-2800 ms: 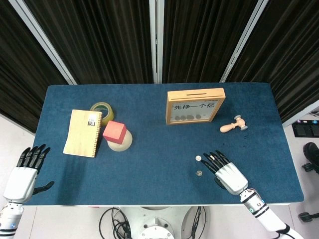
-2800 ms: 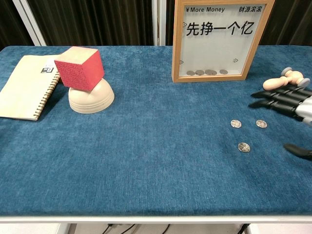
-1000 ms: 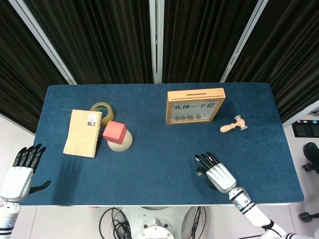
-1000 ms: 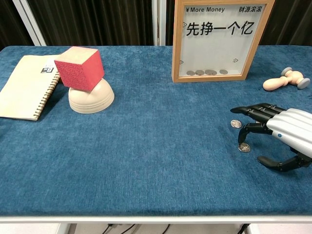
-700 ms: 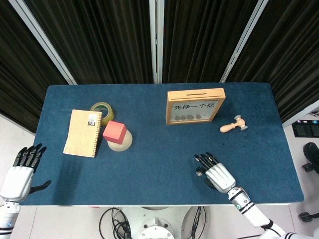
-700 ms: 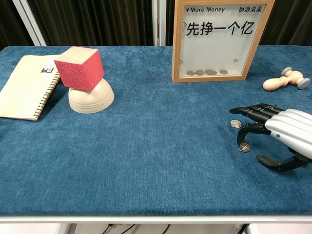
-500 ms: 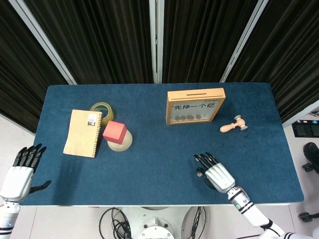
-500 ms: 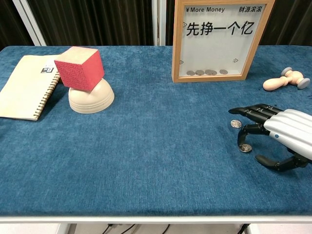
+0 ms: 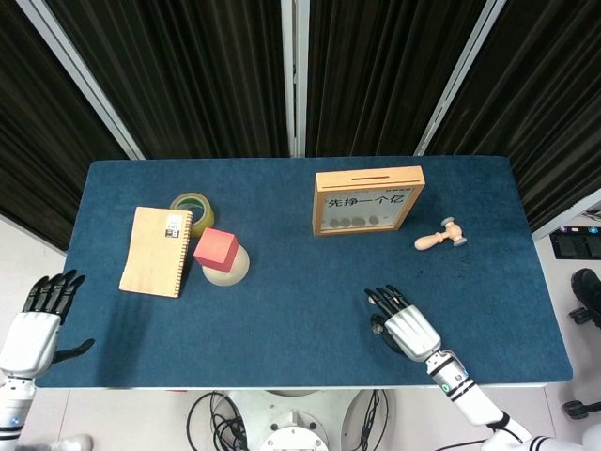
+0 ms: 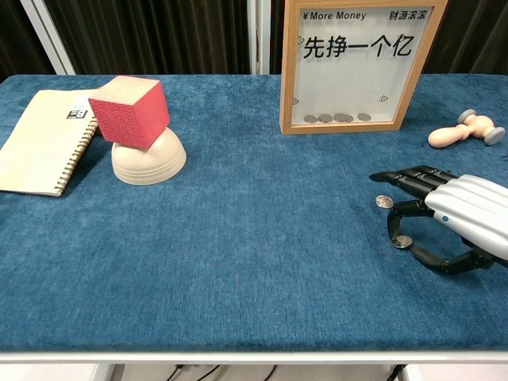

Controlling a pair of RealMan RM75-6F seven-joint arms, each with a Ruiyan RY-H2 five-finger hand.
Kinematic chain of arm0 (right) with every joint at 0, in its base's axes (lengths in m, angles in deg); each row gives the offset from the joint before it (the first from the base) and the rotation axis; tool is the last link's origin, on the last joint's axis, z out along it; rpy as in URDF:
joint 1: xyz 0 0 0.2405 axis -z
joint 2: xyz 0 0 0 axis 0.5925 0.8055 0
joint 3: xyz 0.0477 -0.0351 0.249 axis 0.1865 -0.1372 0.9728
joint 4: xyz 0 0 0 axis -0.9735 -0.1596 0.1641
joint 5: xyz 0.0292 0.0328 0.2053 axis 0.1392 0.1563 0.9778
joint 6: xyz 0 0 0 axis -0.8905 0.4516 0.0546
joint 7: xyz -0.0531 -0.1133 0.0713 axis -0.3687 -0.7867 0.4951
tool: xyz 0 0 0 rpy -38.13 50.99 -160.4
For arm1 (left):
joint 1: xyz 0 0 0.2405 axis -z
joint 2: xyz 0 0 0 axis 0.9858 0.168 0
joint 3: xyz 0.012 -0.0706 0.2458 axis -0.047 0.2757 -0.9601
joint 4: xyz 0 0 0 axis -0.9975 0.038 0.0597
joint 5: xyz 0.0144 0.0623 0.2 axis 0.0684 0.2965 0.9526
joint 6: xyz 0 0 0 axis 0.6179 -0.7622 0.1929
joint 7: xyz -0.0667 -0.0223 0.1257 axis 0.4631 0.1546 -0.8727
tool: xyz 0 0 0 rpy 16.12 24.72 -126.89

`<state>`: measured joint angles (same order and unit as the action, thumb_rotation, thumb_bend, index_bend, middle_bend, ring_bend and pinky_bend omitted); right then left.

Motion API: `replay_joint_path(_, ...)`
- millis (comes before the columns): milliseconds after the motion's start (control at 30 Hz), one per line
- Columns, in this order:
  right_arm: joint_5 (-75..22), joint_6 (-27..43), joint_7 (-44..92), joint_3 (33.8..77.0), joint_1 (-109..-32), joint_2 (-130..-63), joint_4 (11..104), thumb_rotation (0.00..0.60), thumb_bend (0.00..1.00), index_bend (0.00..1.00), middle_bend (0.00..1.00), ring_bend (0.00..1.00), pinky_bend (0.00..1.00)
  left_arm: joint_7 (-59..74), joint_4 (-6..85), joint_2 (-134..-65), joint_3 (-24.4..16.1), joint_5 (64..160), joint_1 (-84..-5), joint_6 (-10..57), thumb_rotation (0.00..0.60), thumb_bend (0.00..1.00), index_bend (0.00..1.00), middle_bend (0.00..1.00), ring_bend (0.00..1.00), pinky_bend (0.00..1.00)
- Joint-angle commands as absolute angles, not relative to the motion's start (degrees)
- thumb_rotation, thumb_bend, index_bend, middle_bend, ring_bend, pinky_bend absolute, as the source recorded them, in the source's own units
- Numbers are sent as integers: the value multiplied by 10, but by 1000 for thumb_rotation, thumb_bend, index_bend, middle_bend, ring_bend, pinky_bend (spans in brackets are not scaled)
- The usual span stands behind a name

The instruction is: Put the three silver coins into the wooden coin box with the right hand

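Silver coin (image 10: 403, 241) lies flat under right hand (image 10: 456, 214) fingertip.

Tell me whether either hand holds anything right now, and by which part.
Nothing is clearly held. The right hand has a fingertip on a silver coin lying on the table; the left hand is empty.

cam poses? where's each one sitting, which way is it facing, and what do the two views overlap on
Head view: high above the near table edge, looking steeply down at the whole blue table; shows the left robot hand off the table's left edge and the right robot hand.
Chest view: low at the near edge, looking across the tabletop; only the right robot hand shows, over the coins.
Shared: right robot hand, wooden coin box, red cube, notebook, small wooden mallet.
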<state>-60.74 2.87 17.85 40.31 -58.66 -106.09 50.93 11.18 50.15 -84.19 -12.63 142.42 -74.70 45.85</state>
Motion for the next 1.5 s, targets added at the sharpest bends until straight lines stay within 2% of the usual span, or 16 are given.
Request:
replay_joint_path(33,-607,27,177,404,-587,-1063,507,600,312,503,0,0,0,116,498,-843,-126,1424,-747,459,600,40,16,0,0,0)
replay_joint_path(467,-607,20,172,406,-589,-1074,496,600,317,512,0,0,0,135,482,-846,-126,1428,-747,465,600,40,15,0,0,0)
replay_joint_path(700,-608,19,172,406,-592,-1076,494,600,317,375,0,0,0,143,474,-849,-125,1429,-747,468,600,40,16,0,0,0)
replay_joint_path(1033,-614,8,181,406,-594,-1078,491,600,317,341,0,0,0,151,468,-851,-125,1429,-746,470,600,40,16,0,0,0)
replay_joint_path(1233,-619,-2,187,405,-594,-1081,485,600,319,342,0,0,0,154,468,-851,-125,1429,-745,470,600,40,16,0,0,0)
replay_joint_path(1500,-618,-2,189,404,-595,-1081,482,600,360,468,0,0,0,153,471,-849,-126,1429,-744,467,600,40,16,0,0,0)
